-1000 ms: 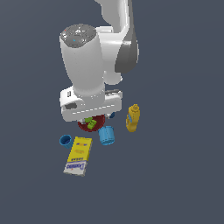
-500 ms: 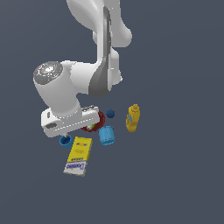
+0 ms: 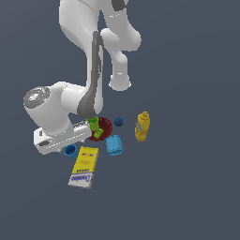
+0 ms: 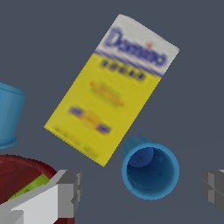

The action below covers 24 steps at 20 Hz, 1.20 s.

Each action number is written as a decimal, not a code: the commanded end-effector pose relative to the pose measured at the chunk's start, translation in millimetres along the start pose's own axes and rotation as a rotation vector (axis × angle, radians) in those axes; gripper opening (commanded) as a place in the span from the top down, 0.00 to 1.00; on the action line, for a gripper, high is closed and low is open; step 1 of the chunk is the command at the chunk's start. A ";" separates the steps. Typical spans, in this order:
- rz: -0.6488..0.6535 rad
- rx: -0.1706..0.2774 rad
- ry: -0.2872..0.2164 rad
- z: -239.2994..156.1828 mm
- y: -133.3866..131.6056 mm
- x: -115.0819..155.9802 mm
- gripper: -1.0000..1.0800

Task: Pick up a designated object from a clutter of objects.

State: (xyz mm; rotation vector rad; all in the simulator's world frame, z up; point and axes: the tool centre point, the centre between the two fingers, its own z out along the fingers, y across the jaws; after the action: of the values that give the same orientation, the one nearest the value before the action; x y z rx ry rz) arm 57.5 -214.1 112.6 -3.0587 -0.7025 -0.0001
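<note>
The designated object, a medium-blue ridged cup (image 4: 149, 169), stands upright with its mouth towards the wrist camera. My gripper (image 4: 141, 189) is open, and its grey fingers (image 4: 68, 192) are spread wide to either side of the cup without touching it. In the exterior view the same cup (image 3: 70, 150) peeks out just under my white hand (image 3: 56, 139), at the exterior view's left of the clutter. The clutter also holds a yellow box (image 3: 84, 166), a paler blue cup (image 3: 114, 145) and a green cup (image 3: 96, 127) on the dark red plate (image 3: 106, 126).
A small blue ball (image 3: 118, 122) and a yellow mustard bottle (image 3: 142, 126) lie at the exterior view's right of the plate. In the wrist view the yellow box (image 4: 111, 87) lies right beside the medium-blue cup, with the paler cup (image 4: 8, 116) and the plate rim (image 4: 17, 168) further off.
The arm has swung from over the plate towards the exterior view's left and lowered. The hand now sits over the medium-blue cup. No object has moved.
</note>
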 end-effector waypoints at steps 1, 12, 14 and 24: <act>-0.015 -0.002 0.000 9.5 8.7 -6.0 0.04; -0.029 -0.002 -0.002 23.1 19.1 -14.8 0.04; -0.029 -0.002 -0.002 27.9 19.2 -15.1 0.04; -0.032 -0.003 -0.001 70.7 19.2 -15.7 0.04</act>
State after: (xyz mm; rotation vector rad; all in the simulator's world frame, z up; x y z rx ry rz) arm 50.3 -246.6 52.5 -3.0609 -0.7385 -0.0044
